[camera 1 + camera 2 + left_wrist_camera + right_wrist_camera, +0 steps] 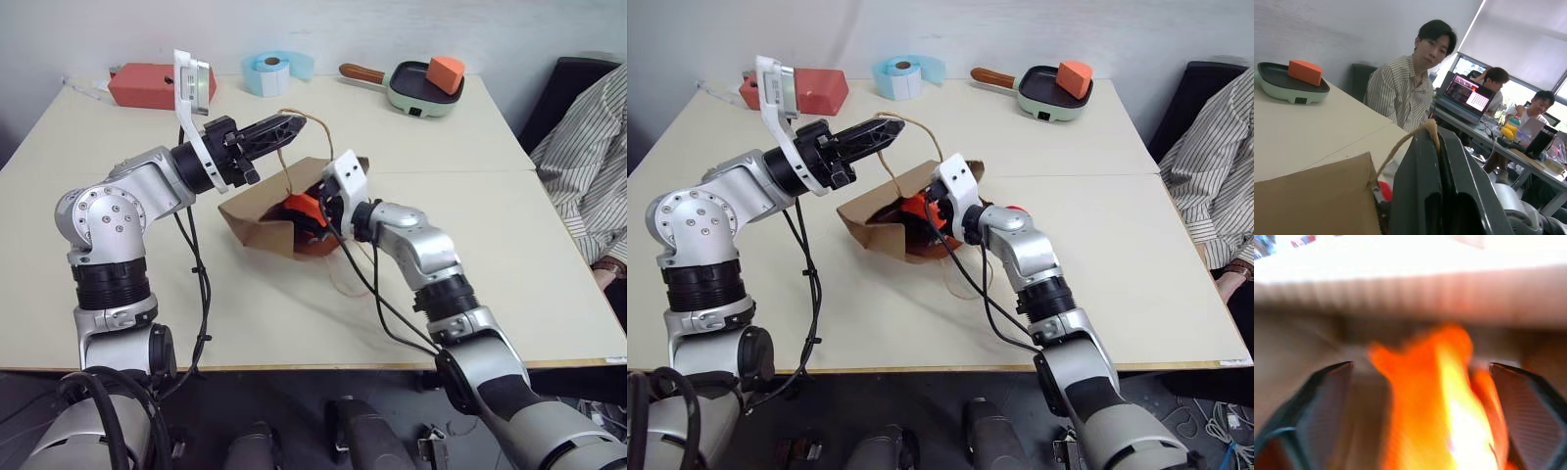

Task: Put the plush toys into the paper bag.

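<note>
I have the paper bag (265, 211) lying on its side on the table (470, 255), mouth toward me. My left end effector (284, 125) is pressed together on one twisted cord handle (1415, 137) and lifts it, which I judge keeps the mouth propped open for loading. The left wrist view confirms the cord pinched between the two black fingers (1425, 196), with the bag's cardboard-brown wall just below.

My right end effector (1420, 396) sits at the bag's mouth, reaching in. Its fingers stand spread wide, one on each side of the orange fish (1449, 406), which lies between them but looks unclamped; I judge it just let go, inside the bag. From the head camera the orange fish shows at the opening, partly behind my right wrist.

A rounded red plush toy (1013, 210) peeks out on the table just beyond my right forearm, outside the bag.
</note>
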`<state>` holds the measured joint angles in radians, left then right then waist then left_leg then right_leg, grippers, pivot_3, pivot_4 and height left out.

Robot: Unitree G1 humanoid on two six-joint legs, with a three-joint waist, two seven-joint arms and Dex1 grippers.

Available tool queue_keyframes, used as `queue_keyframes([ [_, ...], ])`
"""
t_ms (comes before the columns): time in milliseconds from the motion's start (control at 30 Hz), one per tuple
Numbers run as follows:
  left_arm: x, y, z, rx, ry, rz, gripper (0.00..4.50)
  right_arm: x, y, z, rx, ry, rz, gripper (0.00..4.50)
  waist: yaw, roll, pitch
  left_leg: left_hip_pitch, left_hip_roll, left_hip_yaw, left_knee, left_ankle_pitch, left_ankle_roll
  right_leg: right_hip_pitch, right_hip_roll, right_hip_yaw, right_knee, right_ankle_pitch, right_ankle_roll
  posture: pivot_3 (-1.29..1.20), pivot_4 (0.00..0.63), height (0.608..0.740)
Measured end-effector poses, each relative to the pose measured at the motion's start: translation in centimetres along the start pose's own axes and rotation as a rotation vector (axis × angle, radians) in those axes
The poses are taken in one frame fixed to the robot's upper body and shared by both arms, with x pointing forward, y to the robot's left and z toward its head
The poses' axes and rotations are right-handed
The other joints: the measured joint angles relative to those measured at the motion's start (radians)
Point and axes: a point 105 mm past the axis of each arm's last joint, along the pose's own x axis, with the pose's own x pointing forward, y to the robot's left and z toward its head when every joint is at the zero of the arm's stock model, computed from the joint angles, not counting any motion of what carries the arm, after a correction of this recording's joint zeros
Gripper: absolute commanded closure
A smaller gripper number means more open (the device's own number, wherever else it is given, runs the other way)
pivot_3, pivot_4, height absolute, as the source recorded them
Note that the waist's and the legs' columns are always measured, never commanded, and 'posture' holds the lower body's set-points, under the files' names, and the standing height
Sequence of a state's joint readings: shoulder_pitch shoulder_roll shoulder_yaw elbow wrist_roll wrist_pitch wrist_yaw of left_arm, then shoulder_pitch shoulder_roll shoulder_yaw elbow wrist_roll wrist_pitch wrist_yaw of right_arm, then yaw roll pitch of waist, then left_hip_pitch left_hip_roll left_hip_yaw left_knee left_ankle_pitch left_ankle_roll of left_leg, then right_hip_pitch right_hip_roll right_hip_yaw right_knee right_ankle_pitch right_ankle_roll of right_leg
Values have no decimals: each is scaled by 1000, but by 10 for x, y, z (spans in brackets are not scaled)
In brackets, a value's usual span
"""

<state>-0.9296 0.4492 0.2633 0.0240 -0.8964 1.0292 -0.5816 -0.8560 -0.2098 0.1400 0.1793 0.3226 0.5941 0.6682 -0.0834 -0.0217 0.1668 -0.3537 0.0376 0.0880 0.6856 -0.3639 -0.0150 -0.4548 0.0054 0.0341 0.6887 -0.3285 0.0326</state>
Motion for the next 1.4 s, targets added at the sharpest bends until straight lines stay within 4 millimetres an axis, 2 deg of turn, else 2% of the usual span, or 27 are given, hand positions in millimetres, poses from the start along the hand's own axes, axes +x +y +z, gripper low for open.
queue_keyframes([
  [100,1,2,-1,-7,-3,9,4500,-35,14,13,7,-11,59,30,6,0,0,-1,0,-1,0,0,0,0,0,-1,-1,0,0,0,150,740],
  [167,0,5,-1,-12,-4,21,4500,-69,10,15,57,-19,31,30,16,0,0,-2,0,-2,-1,0,0,0,0,-1,-2,0,0,0,150,740],
  [200,-2,7,0,-11,-4,30,4500,-90,2,17,85,-25,-21,30,24,0,0,-2,-1,-2,-1,0,0,0,0,-1,-3,0,0,0,150,740],
  [300,-2,7,1,-8,-7,35,4500,-124,-22,19,79,-13,-177,30,23,0,0,0,-1,-1,-1,0,0,1,0,1,-5,0,0,0,150,740],
  [333,-2,8,1,-8,-8,35,4500,-131,-31,13,69,9,-236,30,23,0,0,0,-1,-1,-2,0,0,1,0,1,-6,0,0,0,150,740],
  [400,-3,8,1,-6,-8,38,4500,-144,-58,-13,63,87,-381,30,21,-1,0,1,-1,1,-2,0,0,0,1,3,-6,0,0,0,150,740],
  [467,-3,9,2,-4,-8,42,4500,-141,-75,-39,48,158,-444,30,14,-1,0,1,-1,3,-2,1,0,0,1,4,-5,0,0,0,150,740],
  [533,-3,9,1,-2,-5,46,4500,-129,-89,-62,36,203,-475,30,2,-1,0,2,-2,3,-2,1,0,0,1,4,-4,0,0,0,150,740],
  [633,-1,8,1,3,1,40,4500,-107,-104,-80,45,230,-499,30,-7,-1,0,1,-2,6,-2,2,-1,-5,1,7,1,0,0,0,150,740],
  [733,0,7,3,9,0,36,4500,-93,-114,-88,27,242,-505,668,-7,-1,0,0,-2,6,-2,3,-2,-6,1,7,1,0,0,0,150,740],
  [833,1,6,5,16,-2,34,4500,-91,-118,-89,53,200,-512,1672,-7,-1,0,0,-2,6,-2,3,-1,-6,1,7,3,0,0,0,150,740],
  [1000,1,6,6,18,-2,37,4500,-95,-114,-87,66,157,-499,3353,-4,-1,0,0,-2,5,-2,3,-1,-6,1,7,5,0,0,0,150,740],
  [1100,0,6,5,16,-2,40,4500,-113,-108,-79,80,116,-494,4127,1,-1,0,-2,-2,5,-2,3,-1,-6,1,6,5,0,0,0,150,740],
  [1200,-1,7,5,16,-4,47,4500,-143,-98,-47,54,44,-474,4306,9,0,0,-2,-2,4,-2,3,-1,-6,1,5,4,0,0,0,150,740],
  [1267,-2,8,4,14,-5,48,4500,-155,-81,-20,17,-5,-422,4306,8,0,0,-2,-2,4,-2,3,-1,-6,1,5,4,0,0,0,150,740],
  [1333,-1,7,3,10,-5,45,4500,-154,-54,2,-2,-48,-318,4306,2,-1,0,-1,-1,4,-2,3,-2,-6,1,6,2,0,0,0,150,740],
  [1400,1,7,2,5,-6,39,4500,-144,-24,10,-8,-49,-196,4307,-1,-1,0,0,-1,5,-2,3,-3,-6,2,6,3,0,0,0,150,740],
])
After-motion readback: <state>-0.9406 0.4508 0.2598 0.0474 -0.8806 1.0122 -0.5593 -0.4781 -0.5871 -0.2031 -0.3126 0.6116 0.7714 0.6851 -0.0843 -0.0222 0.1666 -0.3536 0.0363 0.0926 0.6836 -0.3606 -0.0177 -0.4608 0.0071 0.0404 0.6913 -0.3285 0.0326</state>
